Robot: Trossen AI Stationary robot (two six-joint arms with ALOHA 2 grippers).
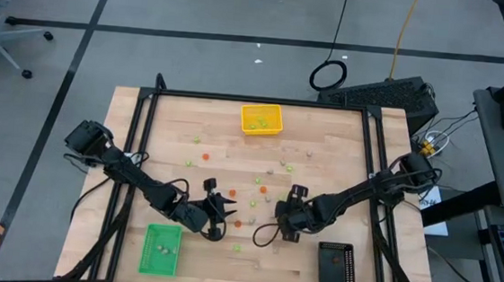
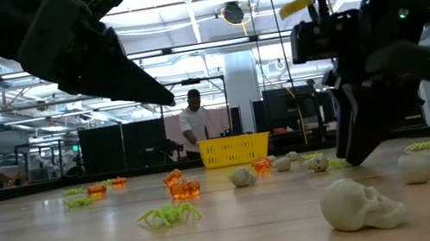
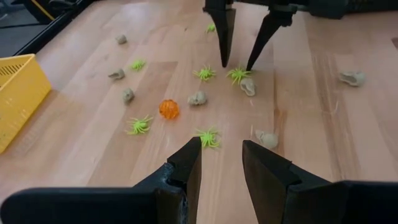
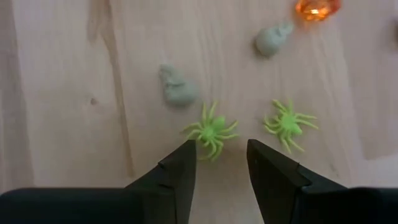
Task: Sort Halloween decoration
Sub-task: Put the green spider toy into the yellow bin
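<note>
Right gripper [image 4: 219, 163] poised low over the tabletop [image 4: 62, 93], fingers [image 4: 180, 174] parted about half way and empty — light green spider [image 4: 211, 130] lying just ahead of the tips, a shade toward one finger, legs splayed with no clear long axis. Second green spider [image 4: 289, 124] just beside it; two pale skulls and an orange piece farther ahead. Left gripper [image 3: 221, 165] likewise half open and empty, well short of this spider — right arm judged nearer.

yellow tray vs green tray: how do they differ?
The yellow tray lies at the table's far edge, near the middle; the green tray lies at the near edge on the left arm's side. The yellow tray holds light green pieces, the green tray pale ones. Both are small rectangular plastic trays.
</note>
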